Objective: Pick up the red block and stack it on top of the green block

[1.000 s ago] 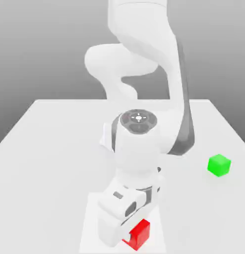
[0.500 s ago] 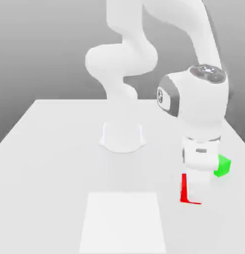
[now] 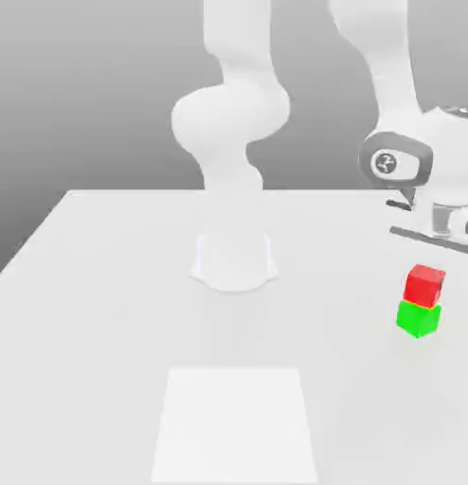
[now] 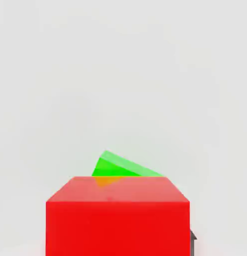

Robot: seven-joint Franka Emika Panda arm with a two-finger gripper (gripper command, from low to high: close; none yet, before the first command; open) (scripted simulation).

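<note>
The red block sits directly on top of the green block, the two in contact, at the right edge of the exterior view, about mid-height. The red block is turned slightly relative to the green one, so their edges do not line up. The green block rests on the white tabletop.

The arm's wrist and hand occupy the upper right of the exterior view, above the stack and clear of it. The claw is cut off by the right edge of that frame; whether it is spread or pressed together cannot be told.

In the hand view, the red block fills the lower centre of the frame, and a corner of the green block projects from behind its upper edge.

The arm's round base stands on the tabletop at the centre of the exterior view. A paler rectangular patch lies on the tabletop in the lower centre.
</note>
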